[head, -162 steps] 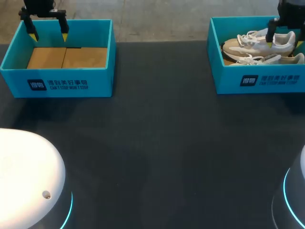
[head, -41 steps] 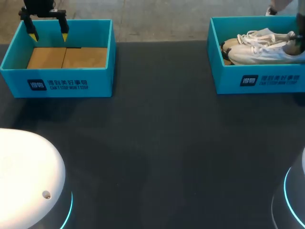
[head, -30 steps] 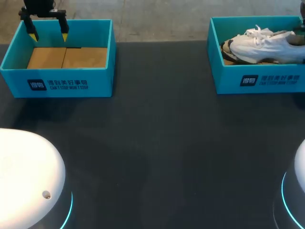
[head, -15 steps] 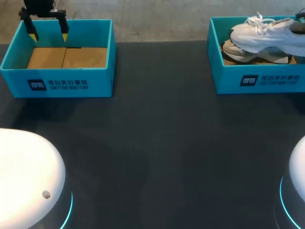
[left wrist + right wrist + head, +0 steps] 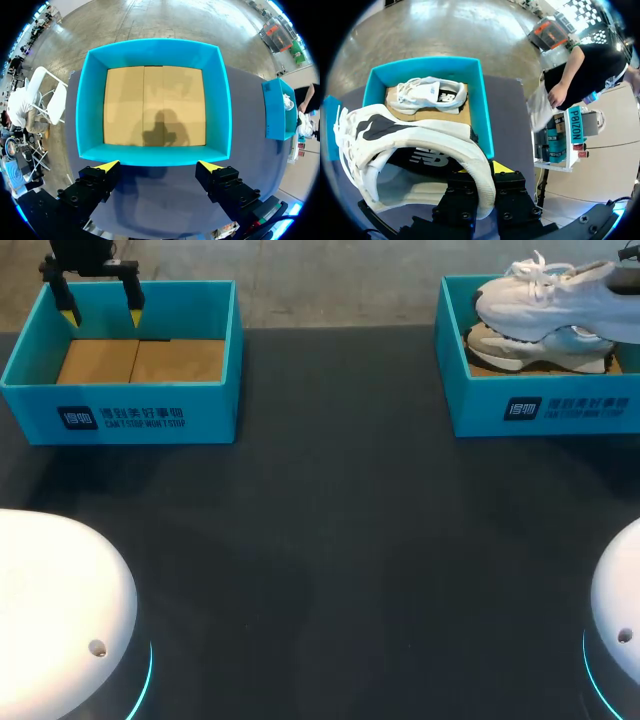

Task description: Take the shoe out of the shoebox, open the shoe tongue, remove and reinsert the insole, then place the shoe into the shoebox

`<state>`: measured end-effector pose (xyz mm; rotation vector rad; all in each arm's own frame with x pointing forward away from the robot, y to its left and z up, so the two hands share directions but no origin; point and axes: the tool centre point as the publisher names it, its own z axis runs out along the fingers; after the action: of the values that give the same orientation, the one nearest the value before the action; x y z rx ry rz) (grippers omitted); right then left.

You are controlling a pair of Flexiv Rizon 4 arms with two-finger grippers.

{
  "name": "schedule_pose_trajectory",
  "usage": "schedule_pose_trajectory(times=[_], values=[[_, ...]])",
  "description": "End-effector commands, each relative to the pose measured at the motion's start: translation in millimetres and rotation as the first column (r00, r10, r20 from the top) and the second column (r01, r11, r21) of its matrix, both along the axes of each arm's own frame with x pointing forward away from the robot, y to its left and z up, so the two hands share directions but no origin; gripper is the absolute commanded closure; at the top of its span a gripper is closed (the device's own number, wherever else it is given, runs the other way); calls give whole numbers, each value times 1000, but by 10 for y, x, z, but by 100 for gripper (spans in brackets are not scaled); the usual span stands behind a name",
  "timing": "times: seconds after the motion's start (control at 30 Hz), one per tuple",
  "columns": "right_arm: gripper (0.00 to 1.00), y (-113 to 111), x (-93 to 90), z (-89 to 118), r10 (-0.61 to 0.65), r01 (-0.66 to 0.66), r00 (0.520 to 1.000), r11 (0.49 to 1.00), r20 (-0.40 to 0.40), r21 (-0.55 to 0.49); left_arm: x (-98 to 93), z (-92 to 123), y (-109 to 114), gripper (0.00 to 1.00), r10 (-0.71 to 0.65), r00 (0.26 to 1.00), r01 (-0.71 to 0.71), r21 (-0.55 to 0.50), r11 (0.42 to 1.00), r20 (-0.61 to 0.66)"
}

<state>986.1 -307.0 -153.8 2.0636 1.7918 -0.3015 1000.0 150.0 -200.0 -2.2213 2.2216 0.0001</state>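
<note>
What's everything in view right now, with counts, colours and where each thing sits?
Shoeboxes: two, teal; left shoebox at the table's far left, only its cardboard floor showing; right shoebox at the far right.
Shoes: two, white; lifted shoe held above the right shoebox; second shoe lying inside it.
Table: one, dark, under both boxes.
Pincers: two, black with yellow tips; left pincer open above the left shoebox's near side; right pincer shut on the lifted shoe's heel.

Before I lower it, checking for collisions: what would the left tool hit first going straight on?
Probably the near wall of the empty box, else its cardboard floor; depth is unclear.
</note>
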Motion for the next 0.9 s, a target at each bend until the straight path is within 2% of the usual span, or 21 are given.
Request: schedule_pose_trajectory(times=[0.03,0.23,0.43,0.7,0.9], values=[[100,231,-481,258,1,-1,998,1000,67,-6,-1,0,0,0,0,1000,0,0,1000,0],[100,531,-932,348,-49,49,994,999,100,4,-1,0,0,0,0,1000,0,0,1000,0],[100,886,-1327,298,-63,61,994,998,89,21,-1,0,0,0,0,1000,0,0,1000,0],[100,1290,-1692,206,-79,72,992,995,95,75,-1,0,0,0,0,1000,0,0,1000,0],[100,1605,-1910,48,-65,56,996,990,60,129,-1,0,0,0,0,1000,0,0,1000,0]])
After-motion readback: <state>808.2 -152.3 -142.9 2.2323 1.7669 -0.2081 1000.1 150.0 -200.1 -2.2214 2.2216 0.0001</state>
